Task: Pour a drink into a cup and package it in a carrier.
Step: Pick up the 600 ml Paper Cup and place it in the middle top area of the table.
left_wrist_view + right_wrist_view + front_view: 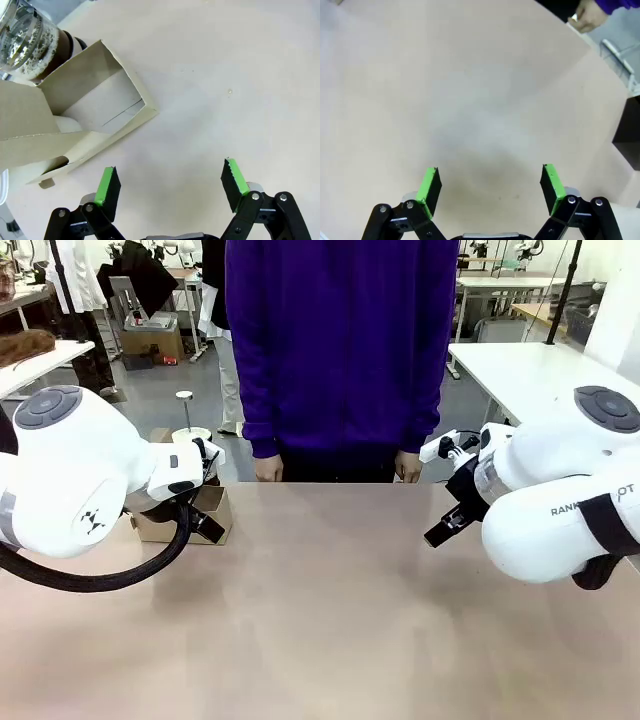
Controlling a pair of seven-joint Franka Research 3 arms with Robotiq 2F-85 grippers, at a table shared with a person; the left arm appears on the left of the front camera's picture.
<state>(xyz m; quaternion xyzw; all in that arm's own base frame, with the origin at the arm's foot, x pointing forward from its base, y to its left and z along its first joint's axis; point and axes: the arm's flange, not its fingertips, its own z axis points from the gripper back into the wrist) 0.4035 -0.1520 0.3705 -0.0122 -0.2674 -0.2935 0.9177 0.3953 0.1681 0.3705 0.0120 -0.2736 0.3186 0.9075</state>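
The brown cardboard carrier (205, 512) stands at the table's left, half hidden behind my left arm. In the left wrist view the carrier (80, 75) lies up and to the left of my left gripper (170, 180), which is open and empty over bare table. White paper, by its look the cup (102, 105), shows through the carrier's opening. Behind the carrier stands the glass pitcher (22, 35) with the dark drink (64, 44) in it. My right gripper (490, 182) is open above bare tabletop, and in the front view the right gripper (447, 523) hangs at the table's right.
A person in a purple top stands at the far edge, with one hand (268, 470) and the other hand (408, 468) at the table's rim. A black box (627, 145) sits at the right edge of the right wrist view. The tan table (330, 620) lies bare in the middle.
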